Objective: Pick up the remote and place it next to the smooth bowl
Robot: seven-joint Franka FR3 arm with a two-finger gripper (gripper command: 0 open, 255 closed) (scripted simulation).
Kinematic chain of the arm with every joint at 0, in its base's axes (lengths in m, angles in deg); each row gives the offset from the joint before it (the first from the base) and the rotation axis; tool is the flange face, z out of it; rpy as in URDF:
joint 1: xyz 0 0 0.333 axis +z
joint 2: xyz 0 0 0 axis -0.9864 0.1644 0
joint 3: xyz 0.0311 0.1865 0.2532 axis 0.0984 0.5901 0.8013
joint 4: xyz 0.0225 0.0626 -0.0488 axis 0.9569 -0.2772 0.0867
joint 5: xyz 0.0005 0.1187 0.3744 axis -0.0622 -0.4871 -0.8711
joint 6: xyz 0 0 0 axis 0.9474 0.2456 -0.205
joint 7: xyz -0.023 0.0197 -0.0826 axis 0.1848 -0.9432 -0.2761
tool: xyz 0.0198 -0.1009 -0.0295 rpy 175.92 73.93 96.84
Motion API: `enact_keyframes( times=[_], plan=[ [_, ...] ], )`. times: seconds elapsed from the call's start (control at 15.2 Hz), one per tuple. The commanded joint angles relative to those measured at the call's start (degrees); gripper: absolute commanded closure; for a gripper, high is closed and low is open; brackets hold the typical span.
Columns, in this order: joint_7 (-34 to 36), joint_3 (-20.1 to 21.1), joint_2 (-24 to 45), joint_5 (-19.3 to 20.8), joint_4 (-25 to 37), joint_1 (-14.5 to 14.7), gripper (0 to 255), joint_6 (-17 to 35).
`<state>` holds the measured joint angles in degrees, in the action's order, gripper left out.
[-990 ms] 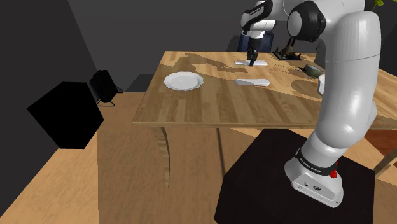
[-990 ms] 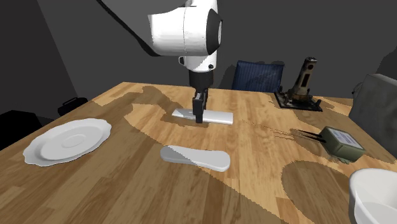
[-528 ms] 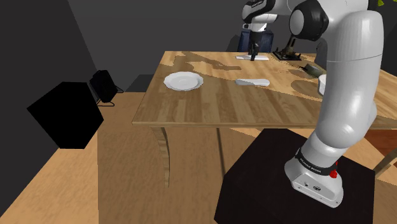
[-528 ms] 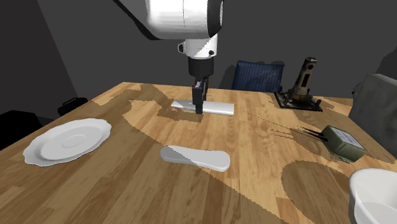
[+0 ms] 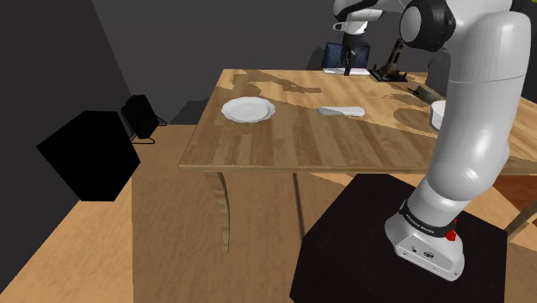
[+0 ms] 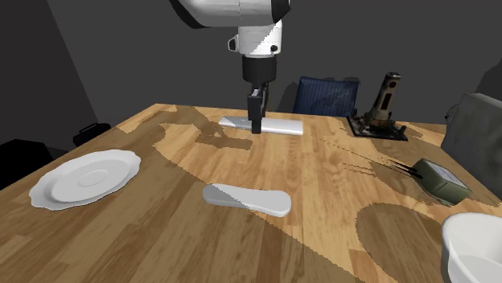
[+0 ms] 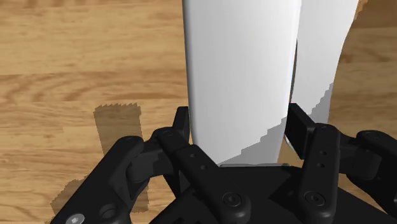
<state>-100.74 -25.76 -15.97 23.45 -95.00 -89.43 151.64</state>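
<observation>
My black gripper (image 6: 257, 125) is shut on a flat white remote (image 6: 277, 125), which hangs level a little above the far part of the wooden table (image 6: 161, 241). The wrist view has the white remote (image 7: 242, 76) clasped between the two fingers (image 7: 181, 130), table wood below it. In the shoulder view the gripper (image 5: 346, 69) is low over the table's far edge. The smooth white bowl (image 6: 476, 249) sits at the near right corner in the second exterior view, far from the gripper; it is partly behind the arm in the shoulder view (image 5: 438, 112).
A curved white slab (image 6: 245, 198) lies mid-table. A scalloped white plate (image 6: 84, 178) is at the left. A grey-green box (image 6: 438, 179), a tool on a dark stand (image 6: 380, 108), a blue chair (image 6: 326, 95) and a grey chair (image 6: 476, 133) are at the far right.
The gripper has lifted the remote off the table and carried it up and a little toward the far edge. Its shadow on the wood has shifted with it.
</observation>
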Motion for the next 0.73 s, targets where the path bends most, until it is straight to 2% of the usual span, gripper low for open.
enact_keyframes(
  times=[0.0, 0.33, 0.66],
  plan=[
    [-0.8, -0.9, -3.3, 1.5, -4.3, 0.4, 255, 1.3],
    [-2.7, -3.3, -12.3, 6.4, -15.1, 0.8, 255, 4.7],
    [-4.4, -5.5, -20.7, 11.8, -23.7, -0.3, 255, 6.6]
  ],
)
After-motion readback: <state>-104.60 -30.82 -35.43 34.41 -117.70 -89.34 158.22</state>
